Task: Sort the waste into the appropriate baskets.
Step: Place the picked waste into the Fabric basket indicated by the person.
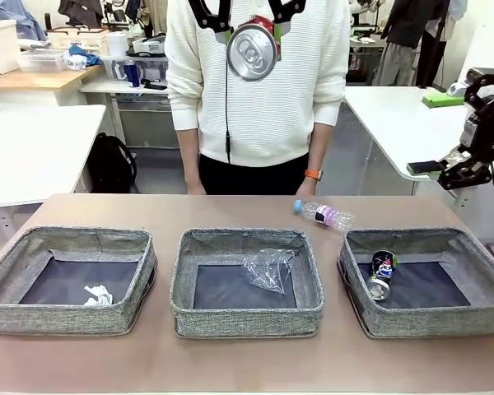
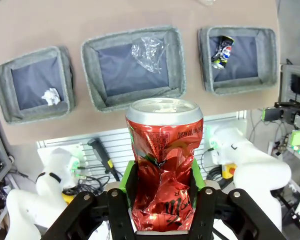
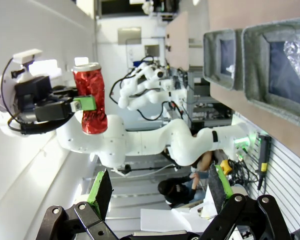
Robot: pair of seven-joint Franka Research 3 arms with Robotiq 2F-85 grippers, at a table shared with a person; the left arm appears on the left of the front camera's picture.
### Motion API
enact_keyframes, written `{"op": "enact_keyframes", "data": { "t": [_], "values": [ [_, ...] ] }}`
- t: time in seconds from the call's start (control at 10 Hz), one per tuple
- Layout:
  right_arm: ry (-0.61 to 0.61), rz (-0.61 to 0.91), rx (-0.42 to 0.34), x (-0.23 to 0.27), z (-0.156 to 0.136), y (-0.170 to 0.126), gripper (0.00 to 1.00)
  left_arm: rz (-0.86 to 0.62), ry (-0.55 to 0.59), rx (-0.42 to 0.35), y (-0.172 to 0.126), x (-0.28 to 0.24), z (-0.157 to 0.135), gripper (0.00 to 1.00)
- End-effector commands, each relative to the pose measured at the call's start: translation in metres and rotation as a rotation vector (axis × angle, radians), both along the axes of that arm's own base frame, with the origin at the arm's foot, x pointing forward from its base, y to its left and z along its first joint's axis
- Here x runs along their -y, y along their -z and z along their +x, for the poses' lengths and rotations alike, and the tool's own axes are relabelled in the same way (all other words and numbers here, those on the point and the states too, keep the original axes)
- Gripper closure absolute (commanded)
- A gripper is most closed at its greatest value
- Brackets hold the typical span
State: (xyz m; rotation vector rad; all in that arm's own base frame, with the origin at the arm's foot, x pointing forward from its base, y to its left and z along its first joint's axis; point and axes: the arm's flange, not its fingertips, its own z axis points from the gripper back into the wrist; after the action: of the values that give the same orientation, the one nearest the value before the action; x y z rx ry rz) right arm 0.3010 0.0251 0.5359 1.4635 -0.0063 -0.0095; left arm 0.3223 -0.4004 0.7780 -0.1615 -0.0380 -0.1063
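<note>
A brown table (image 1: 230,362) stands in a busy workroom with white tables and shelves behind it, and a person (image 1: 255,115) in a white sweater stands at its far side. Three grey woven baskets lie in one row on the table, near the robot's side. In the left basket (image 1: 66,319) a white paper wad (image 1: 97,296) lies on the dark bottom, close to the front wall. The middle basket (image 1: 247,317) holds the clear plastic wrap (image 1: 267,270), which is crumpled and lies toward its right side. In the right basket (image 1: 432,321) the dark can (image 1: 382,274) lies near the left wall. The bottle (image 1: 323,215) lies on its side on the bare table, behind the gap between the middle and the right basket, with its blue cap pointing to the left. The left claw (image 2: 162,186) hangs high above the table, in front of the person's chest, and it is closed on the red can (image 2: 164,145): the green pads press on both sides of the dented lower part, and the rest of the can sticks out past the fingers. In the front view the silver end of this can is turned toward the camera. The right claw (image 3: 160,187) is at the right side, above and off the table's edge; its jaws are wide apart and nothing is between them.
</note>
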Motion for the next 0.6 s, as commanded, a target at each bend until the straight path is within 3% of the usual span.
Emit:
{"op": "enact_keyframes", "data": {
  "t": [0.0, 0.5],
  "values": [
    [-0.001, 0.023, 0.014, -0.0002, 0.0003, -0.0022, 0.0, -0.002, -0.006, 0.009, -0.0018, -0.0019, -0.0017, 0.52],
    [-0.001, 0.023, 0.014, -0.0002, 0.0003, -0.0022, 0.0, -0.002, -0.006, 0.009, -0.0018, -0.0019, -0.0017, 0.52]
  ]
}}
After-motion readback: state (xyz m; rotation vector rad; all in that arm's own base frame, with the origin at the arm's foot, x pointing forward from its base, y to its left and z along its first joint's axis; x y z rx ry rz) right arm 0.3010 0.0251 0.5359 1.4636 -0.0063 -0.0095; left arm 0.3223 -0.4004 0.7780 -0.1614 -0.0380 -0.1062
